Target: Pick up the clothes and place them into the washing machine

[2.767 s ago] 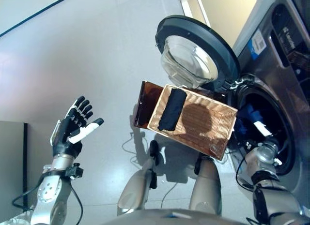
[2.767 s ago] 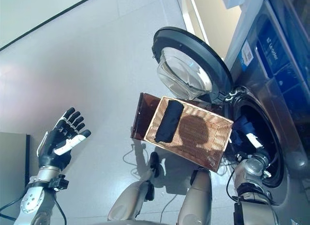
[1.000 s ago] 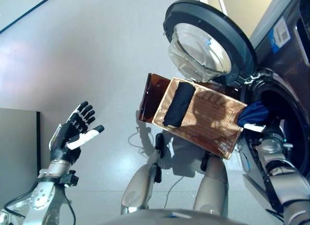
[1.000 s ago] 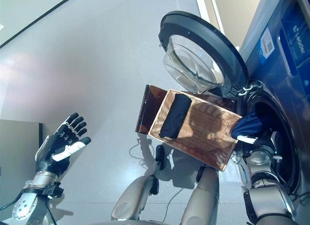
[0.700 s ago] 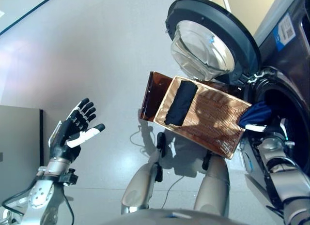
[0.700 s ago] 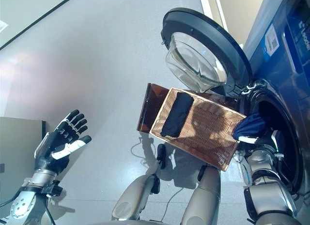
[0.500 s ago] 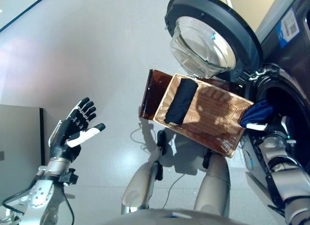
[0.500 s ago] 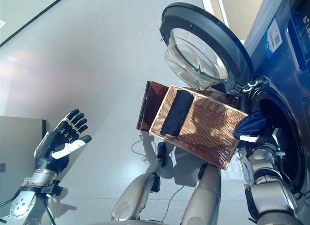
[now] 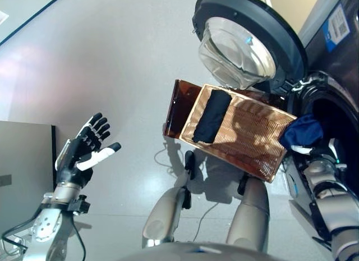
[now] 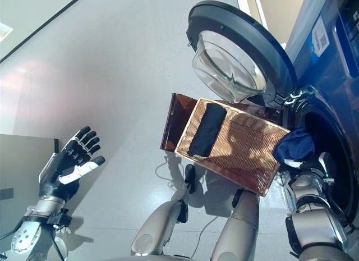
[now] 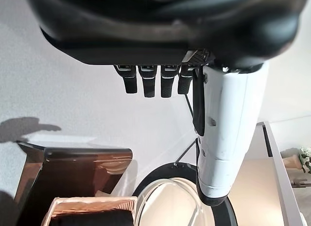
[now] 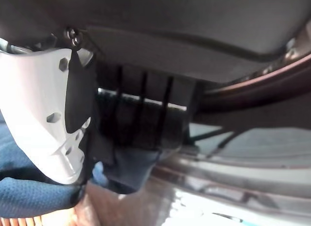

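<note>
The right hand (image 10: 296,162) is mostly covered by the blue cloth (image 10: 294,144) it grips, so little of its fingers shows. The washing machine (image 10: 331,53) runs off the picture's edge, and its drum's inside stays dark. Part of the basket (image 9: 247,132) hides the brown stand (image 9: 178,106) beneath it.

Laundry area, most likely in a home or a test room. Indicated by a front-loading washing machine (image 10: 331,76) with round glass door (image 10: 238,53) swung open (dark grey ring, clear bowl), a woven laundry basket (image 10: 247,154) set before the drum opening, and a smooth pale grey tiled floor (image 10: 112,76) beside a cream wall (image 10: 275,14).
</note>
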Available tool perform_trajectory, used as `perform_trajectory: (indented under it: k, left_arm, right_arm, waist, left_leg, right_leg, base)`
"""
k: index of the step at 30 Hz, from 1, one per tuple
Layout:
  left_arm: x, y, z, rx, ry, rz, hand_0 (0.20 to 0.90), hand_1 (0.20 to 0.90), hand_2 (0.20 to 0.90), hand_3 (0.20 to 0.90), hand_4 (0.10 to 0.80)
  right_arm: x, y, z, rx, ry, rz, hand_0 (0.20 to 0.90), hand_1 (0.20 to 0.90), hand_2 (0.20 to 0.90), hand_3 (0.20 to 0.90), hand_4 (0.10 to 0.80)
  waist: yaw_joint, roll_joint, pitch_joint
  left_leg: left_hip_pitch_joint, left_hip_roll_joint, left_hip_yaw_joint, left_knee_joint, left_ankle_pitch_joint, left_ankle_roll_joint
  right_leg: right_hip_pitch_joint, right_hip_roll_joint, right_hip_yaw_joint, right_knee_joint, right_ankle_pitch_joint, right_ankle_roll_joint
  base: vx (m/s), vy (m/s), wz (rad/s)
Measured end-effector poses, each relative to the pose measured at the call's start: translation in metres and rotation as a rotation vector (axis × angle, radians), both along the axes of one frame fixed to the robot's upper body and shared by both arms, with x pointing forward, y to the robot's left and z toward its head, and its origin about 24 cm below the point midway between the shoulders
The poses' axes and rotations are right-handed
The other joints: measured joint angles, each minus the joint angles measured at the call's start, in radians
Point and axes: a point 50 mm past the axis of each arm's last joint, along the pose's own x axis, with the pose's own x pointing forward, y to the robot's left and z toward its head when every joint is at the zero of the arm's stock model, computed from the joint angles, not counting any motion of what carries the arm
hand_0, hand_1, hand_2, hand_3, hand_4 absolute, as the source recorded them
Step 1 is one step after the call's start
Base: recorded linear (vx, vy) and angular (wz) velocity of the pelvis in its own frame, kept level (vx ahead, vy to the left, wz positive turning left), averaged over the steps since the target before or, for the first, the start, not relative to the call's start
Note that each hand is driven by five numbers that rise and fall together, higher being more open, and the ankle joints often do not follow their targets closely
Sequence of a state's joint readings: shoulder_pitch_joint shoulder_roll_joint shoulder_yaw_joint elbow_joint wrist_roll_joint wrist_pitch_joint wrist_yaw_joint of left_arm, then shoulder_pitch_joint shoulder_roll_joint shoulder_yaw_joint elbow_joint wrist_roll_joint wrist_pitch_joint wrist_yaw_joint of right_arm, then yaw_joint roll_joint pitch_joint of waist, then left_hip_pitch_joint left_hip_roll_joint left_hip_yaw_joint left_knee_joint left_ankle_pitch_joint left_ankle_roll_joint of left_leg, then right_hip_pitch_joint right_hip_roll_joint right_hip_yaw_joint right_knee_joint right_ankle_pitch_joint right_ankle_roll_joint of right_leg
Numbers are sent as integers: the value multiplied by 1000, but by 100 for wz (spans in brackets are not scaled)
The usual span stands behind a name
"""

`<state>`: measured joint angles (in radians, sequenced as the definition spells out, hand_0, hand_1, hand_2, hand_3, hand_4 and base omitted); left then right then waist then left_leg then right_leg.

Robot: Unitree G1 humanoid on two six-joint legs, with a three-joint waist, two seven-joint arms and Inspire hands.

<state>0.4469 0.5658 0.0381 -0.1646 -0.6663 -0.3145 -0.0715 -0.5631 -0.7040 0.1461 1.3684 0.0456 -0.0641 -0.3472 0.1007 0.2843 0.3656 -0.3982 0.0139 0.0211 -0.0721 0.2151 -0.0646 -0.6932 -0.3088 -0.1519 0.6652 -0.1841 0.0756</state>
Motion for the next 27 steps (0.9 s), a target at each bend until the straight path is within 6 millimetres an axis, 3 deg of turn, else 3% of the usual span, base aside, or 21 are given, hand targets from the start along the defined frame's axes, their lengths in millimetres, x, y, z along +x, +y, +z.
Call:
perform_trajectory:
  k: [14, 21, 27]
  left_arm:
    - [1, 6, 5, 17, -20, 33, 900, 900, 900, 900, 800]
    - [4, 3, 2, -25, -37, 77, 900, 900, 900, 900, 800]
    - [5, 4, 0, -27, -34, 77, 900, 900, 900, 900, 800]
  right_arm:
    - [0, -1, 1, -4, -12, -20, 200, 200, 200, 200, 300]
    - [5, 30, -11, 261, -366, -61, 200, 200, 200, 200, 300]
    - [-1, 47, -32, 472, -479, -141, 200, 200, 200, 200, 300]
  waist:
    - [-2, -1, 0]
    - [-28, -18, -5]
    - [-34, -71, -24]
  left_leg:
    - [0, -10, -2, 1, -1, 4]
    - [3, -5, 1, 0, -2, 5]
    - [14, -5, 4, 0, -5, 9]
  right_leg:
    - [0, -13, 0, 5, -1, 1]
    - [7, -5, 0, -8, 3, 5]
    - [24, -2, 2, -28, 10, 14]
  base:
    - [17, 2, 1]
    - [48, -4, -2]
    - [32, -1, -2]
